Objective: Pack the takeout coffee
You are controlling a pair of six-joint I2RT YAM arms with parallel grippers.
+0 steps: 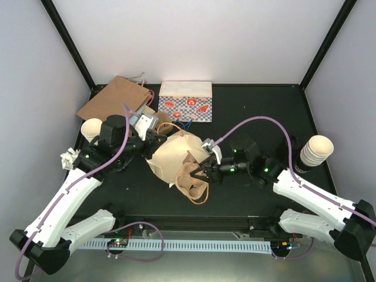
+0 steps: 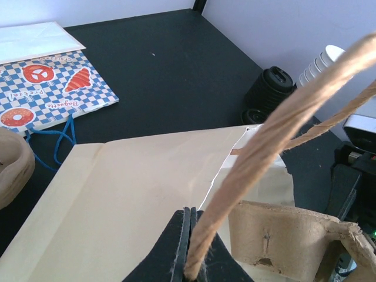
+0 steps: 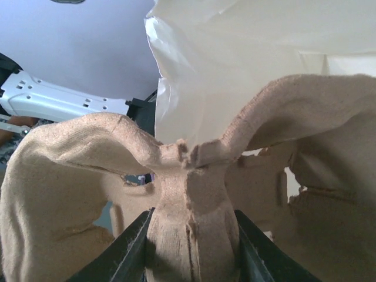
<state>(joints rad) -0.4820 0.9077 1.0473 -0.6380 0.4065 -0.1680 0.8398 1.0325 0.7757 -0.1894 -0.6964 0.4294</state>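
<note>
Between right jaws, cardboard carrier (image 3: 191, 197).

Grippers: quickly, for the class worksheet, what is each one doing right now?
Left gripper: shut on the twine handle of the paper bag.
Right gripper: shut on the centre rib of the cardboard cup carrier.

- The left fingers (image 2: 167, 249) pinch a twine handle (image 2: 264, 147); the cream paper bag (image 2: 117, 200) fills the room just ahead and to their left.
- Just to their right a cardboard carrier (image 2: 288, 235) blocks the way.
- Beyond the bag, bare worktop (image 2: 170, 64) runs to a checked bag (image 2: 53, 88) and a stack of black lids (image 2: 270, 88).
- The right fingers (image 3: 126, 252) clamp the carrier's middle rib; its lobes rise on both sides, and the bag closes the way ahead.
</note>
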